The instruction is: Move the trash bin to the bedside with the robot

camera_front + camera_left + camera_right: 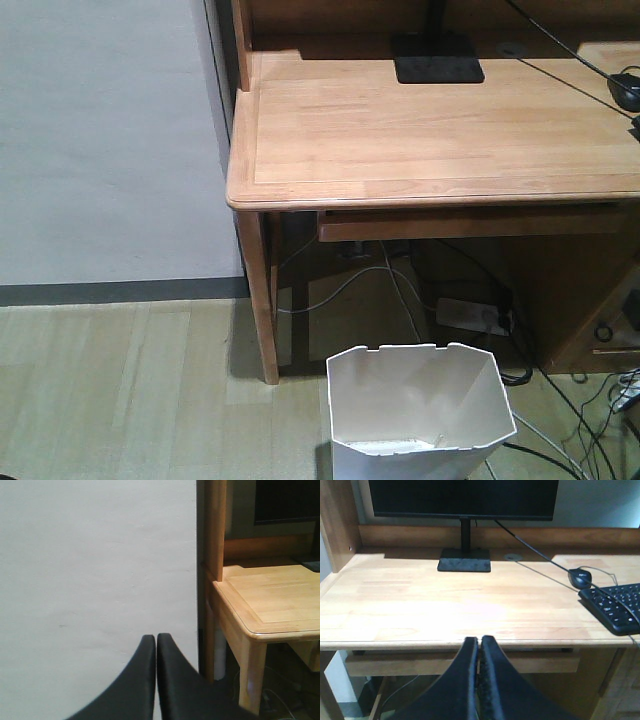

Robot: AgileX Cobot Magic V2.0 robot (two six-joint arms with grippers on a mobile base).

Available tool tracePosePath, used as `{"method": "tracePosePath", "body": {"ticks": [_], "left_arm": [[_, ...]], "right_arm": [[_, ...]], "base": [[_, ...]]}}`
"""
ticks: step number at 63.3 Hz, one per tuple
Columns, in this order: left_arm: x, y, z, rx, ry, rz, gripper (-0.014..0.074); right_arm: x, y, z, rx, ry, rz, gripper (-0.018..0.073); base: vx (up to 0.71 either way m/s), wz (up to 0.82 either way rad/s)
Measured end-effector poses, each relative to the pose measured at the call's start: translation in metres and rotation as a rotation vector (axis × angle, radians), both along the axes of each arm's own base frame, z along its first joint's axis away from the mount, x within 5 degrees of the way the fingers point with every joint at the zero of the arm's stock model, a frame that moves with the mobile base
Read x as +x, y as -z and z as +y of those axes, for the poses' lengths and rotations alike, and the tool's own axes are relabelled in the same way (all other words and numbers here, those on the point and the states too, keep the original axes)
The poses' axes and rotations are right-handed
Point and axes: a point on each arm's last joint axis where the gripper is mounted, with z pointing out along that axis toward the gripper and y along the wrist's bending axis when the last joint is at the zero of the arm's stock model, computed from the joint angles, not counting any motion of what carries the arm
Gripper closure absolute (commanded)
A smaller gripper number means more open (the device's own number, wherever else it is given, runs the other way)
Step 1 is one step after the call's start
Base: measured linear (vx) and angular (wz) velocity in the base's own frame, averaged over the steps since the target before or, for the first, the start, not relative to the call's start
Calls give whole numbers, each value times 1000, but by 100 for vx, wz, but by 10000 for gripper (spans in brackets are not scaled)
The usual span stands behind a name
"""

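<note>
With the white trash bin standing on the floor just in front of the wooden desk and no bed in view, the task looks unstarted: the left gripper and right gripper are both closed on nothing, so 1 must open and reach down for the bin's rim.

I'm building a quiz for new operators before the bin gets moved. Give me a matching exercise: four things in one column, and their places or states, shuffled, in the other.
1. trash bin
2. mouse
3. power strip
4. left gripper

A. on the desk, next to the keyboard
B. on the floor under the desk
C. on the floor in front of the desk
D. shut, facing a white wall

Pairs: 1-C, 2-A, 3-B, 4-D.
</note>
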Motion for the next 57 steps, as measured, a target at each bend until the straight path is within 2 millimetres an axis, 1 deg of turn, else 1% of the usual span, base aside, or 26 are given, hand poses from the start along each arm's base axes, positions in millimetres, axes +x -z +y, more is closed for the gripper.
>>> {"method": "tracePosePath", "body": {"ticks": [9,16,23,30,38,45,50,57], "left_arm": [[0,0,0,0,0,0,603],[0,0,0,0,0,0,603],[0,0,0,0,0,0,603],[0,0,0,0,0,0,603],[0,0,0,0,0,0,603],[0,0,0,0,0,0,603],[0,0,0,0,0,0,603],[0,0,0,0,0,0,603]], "right_arm": [[3,3,0,2,0,23,555],[3,3,0,2,0,27,511],[3,3,0,1,0,29,430],[3,3,0,0,0,30,309],[3,3,0,0,0,30,144],[3,3,0,0,0,29,47],[3,3,0,0,0,26,15],[4,2,0,15,3,16,10]], "base": [[0,0],[0,0],[0,0],[0,0],[0,0],[0,0],[0,0],[0,0]]}}
